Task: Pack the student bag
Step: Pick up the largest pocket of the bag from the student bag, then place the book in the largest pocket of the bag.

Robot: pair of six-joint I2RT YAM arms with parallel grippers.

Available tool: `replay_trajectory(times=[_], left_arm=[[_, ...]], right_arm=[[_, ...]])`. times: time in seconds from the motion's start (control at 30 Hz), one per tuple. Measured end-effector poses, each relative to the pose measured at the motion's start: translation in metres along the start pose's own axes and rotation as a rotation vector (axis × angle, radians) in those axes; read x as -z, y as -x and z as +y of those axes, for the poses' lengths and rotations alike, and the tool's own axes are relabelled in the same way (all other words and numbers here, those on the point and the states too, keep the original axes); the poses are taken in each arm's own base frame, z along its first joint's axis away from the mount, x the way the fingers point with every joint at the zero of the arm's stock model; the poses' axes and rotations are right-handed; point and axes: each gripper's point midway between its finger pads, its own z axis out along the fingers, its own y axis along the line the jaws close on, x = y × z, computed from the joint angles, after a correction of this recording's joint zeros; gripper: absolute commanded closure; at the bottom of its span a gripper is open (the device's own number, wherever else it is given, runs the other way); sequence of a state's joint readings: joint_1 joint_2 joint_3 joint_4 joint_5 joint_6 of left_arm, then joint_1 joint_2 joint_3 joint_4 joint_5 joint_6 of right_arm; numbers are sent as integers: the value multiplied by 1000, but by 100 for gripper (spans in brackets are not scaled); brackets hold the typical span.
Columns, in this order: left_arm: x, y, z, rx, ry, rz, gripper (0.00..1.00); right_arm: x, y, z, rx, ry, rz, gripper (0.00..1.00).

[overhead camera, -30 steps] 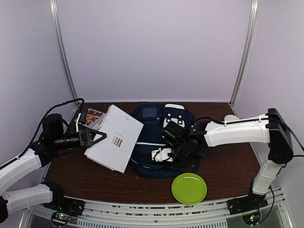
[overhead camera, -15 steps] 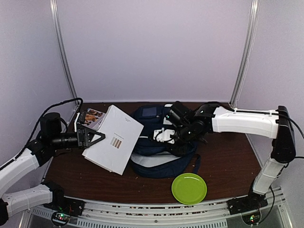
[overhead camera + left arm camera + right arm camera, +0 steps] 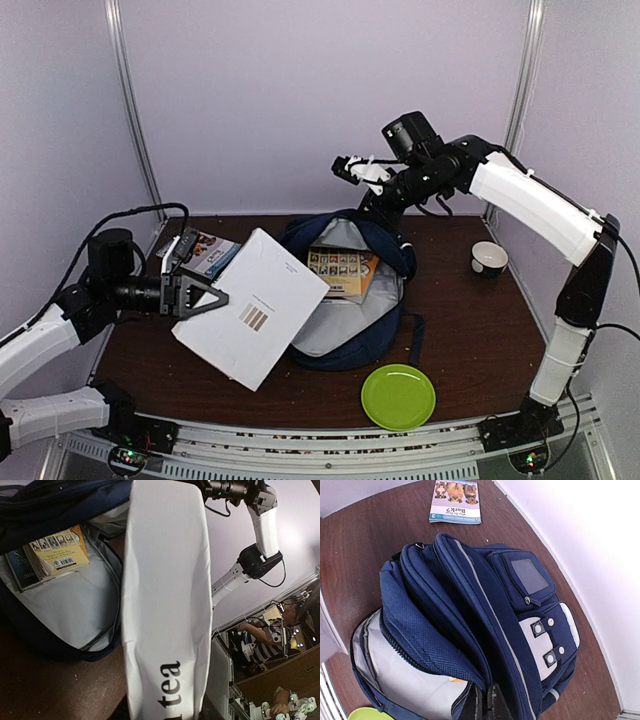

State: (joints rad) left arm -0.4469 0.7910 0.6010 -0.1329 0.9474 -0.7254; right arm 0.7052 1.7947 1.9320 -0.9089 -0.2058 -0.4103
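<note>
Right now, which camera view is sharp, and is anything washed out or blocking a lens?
Right wrist view: the navy blue fabric backpack is sharp, the white wall beside it is washed out. Left wrist view: the large white paper booklet sits close and blocks the middle. Top view: even light, slightly soft.

Left arm's reaching out low, left gripper [image 3: 212, 297] clamped on a white booklet [image 3: 262, 322] sticking out past its fingertips. Right arm's reared up high, right gripper [image 3: 355, 170] pinched tight.

"tea" on the white book [image 3: 167, 630]
</note>
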Motion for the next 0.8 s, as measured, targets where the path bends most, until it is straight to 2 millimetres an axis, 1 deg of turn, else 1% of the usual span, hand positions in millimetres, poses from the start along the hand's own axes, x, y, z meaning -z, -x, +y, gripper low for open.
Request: replay_trajectory(times=[0.1,0.17,0.27,0.33,0.4,0.53,0.6,0.67,0.8], left_arm=[[-14,-12,2,25,-19,63,73],[-27,-20,1,33,-38,107,73],[-47,-24,6,56,-51,137,73],[-65,-24,19,100,-37,136,73],[-83,-22,43,171,-1,114,74],[-111,-26,84,303,52,84,74],[-122,-28,95,349,59,70,74],[-131,-25,103,385,55,46,74],[-153,-9,120,471,16,-31,77]], right_arm=[[2,7,0,-18,11,-8,100],[3,8,1,-24,18,-10,100],[3,7,3,-32,29,-7,100],[3,7,4,-39,35,-6,100],[4,7,4,-43,38,-7,100],[5,4,6,-43,41,-5,100],[8,1,8,-43,44,-4,100],[10,1,9,-43,50,-7,100],[11,2,12,-44,65,-15,100]])
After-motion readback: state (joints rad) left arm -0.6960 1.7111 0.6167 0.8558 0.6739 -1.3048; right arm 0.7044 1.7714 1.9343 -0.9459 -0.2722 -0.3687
